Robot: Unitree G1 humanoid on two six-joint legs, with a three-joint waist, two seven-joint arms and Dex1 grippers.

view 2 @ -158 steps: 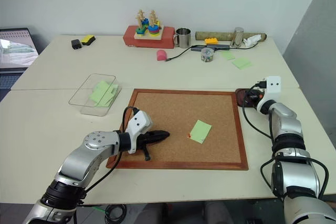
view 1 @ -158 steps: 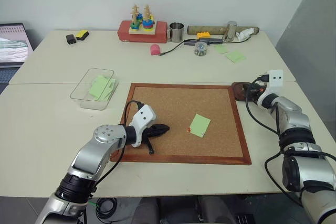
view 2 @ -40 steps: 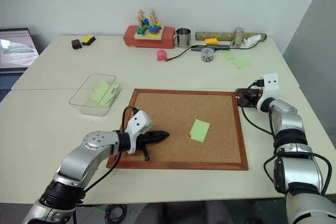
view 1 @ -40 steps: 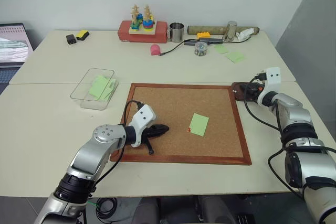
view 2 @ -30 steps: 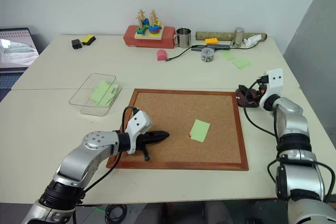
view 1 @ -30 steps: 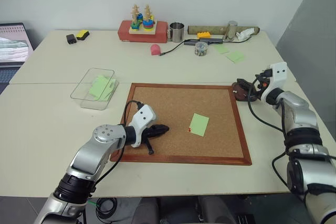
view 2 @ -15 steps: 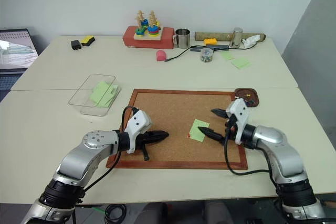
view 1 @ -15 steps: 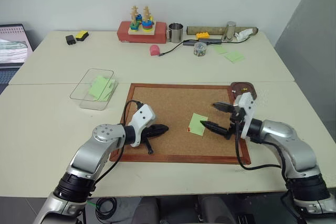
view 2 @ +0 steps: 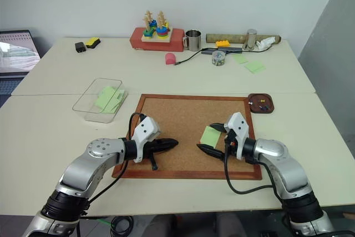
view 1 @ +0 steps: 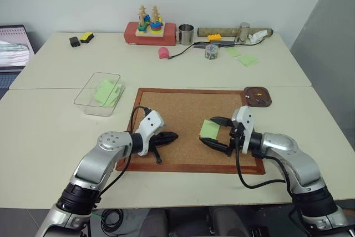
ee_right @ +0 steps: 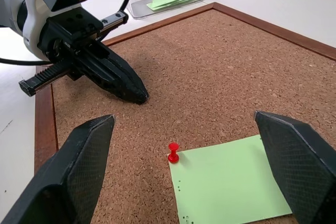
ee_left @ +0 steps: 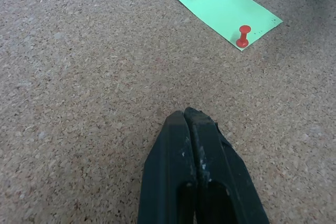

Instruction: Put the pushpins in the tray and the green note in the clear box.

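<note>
Your red pushpin [ee_right: 173, 152] pins a corner of the green note [ee_right: 228, 179] to the corkboard [view 1: 183, 109]; the tray [view 2: 260, 104] already holds pins (colours unclear). Your right gripper [view 1: 217, 132] straddles the note, spread wide; left gripper [view 1: 166, 136] sits clenched, empty. Pin, then note to the clear box [view 1: 91, 98], remain.

The green note [ee_right: 229, 180] lies flat on the corkboard between the spread fingers of the right gripper [view 1: 219, 132], pinned at one corner by an upright red pushpin [ee_right: 172, 152]; the dark brown tray [view 2: 259, 103] and clear box [view 1: 100, 93] lie well apart.
</note>
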